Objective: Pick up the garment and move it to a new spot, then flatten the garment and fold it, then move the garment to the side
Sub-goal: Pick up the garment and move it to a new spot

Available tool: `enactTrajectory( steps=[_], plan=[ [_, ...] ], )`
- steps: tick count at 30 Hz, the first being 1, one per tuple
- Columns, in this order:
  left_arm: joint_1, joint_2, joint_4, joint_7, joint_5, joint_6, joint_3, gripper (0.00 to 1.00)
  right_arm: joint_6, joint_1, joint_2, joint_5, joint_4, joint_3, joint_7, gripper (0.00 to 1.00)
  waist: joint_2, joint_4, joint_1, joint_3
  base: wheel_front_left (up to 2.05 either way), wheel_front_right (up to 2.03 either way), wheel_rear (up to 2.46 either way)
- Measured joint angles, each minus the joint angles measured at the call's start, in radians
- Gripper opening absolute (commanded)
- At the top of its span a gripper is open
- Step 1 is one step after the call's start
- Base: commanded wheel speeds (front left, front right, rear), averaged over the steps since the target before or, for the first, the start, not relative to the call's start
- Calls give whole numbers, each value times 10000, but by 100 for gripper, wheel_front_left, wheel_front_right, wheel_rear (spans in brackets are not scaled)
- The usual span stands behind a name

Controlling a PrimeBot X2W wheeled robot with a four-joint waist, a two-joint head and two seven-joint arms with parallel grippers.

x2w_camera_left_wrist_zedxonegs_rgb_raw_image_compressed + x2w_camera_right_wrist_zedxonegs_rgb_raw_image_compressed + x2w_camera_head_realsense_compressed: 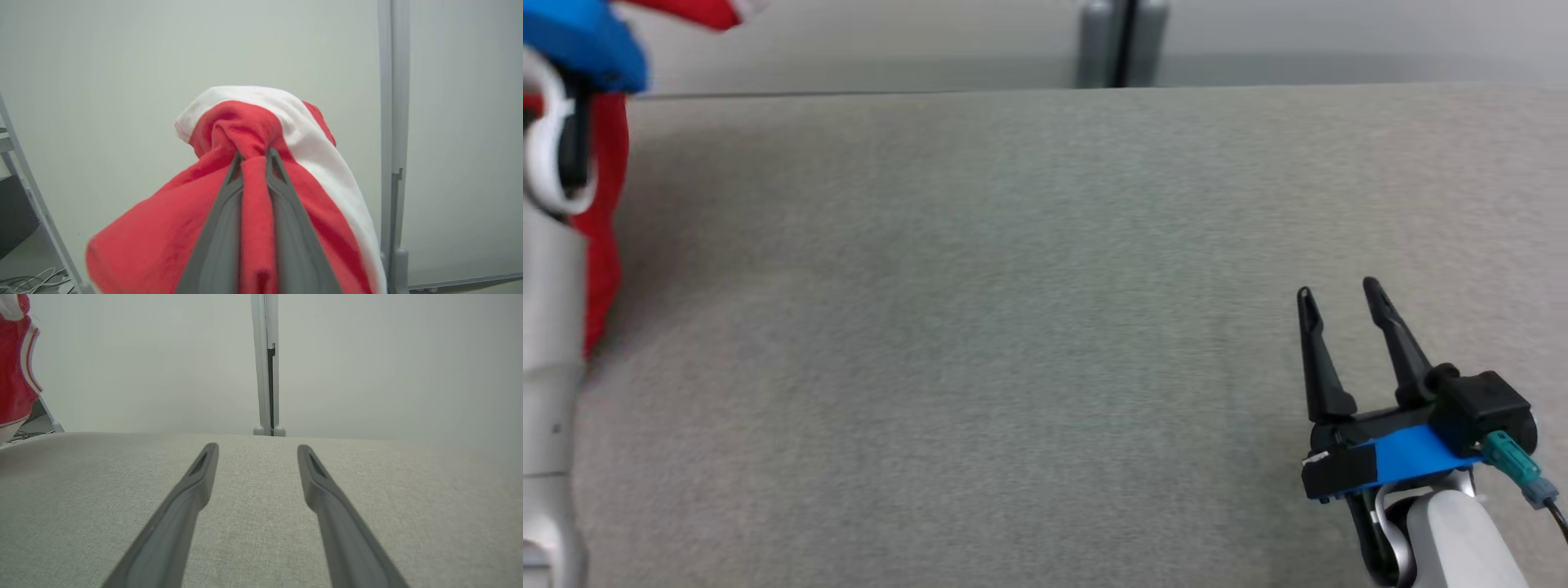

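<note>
While the wide grey counter is spread across the head view, the garment, red with a white band, is held up at the robot's left, away from the middle of the cloth-covered top. It is caught at the far left edge of the head view, draped behind the pale forearm. Whether its lowest hem is brushing the counter cannot be told from here.

A bunched red fold is clamped between the fingers of the left tool, and the rest is left to spill down either side of them. The right tool is held low over the near right part of the counter, fingers spread with nothing between them, well apart from the garment.

Trouble is to be expected from that grip. Only a narrow twist of cloth is pinched, so with a quick swing it could be pulled free and the garment dropped short of its new spot, perhaps off the counter's left edge. If the hanging part is dragged along the counter, it could be rolled under itself, and a heap would be laid down that is harder to flatten. No second hold is offered by the right tool as things stand, so a slip would go uncaught. A slow, high carry is judged the safer course.
</note>
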Motion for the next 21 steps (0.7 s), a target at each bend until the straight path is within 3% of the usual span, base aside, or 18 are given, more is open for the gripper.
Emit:
enactTrajectory(
  steps=[13, 18, 21],
  plan=[
    [264, -1852, -2119, 589, -33, -324, -1900, 0, 0, 62, 86, 970, 188, 324, -12, 100, 0, -2208, 0, -428, 0, 0, 0],
    [962, -2740, -2527, 606, -104, -357, -2706, 0, 0, 227, 84, 1018, 171, 174, -12, 100, -1, -2500, -1, -528, 0, 0, 0],
    [1480, -2901, -2351, 604, -232, -368, -3033, 0, 0, 223, 84, 1018, 169, 151, -12, 100, 0, -2486, 1, -471, 0, 0, 0]
  ],
)
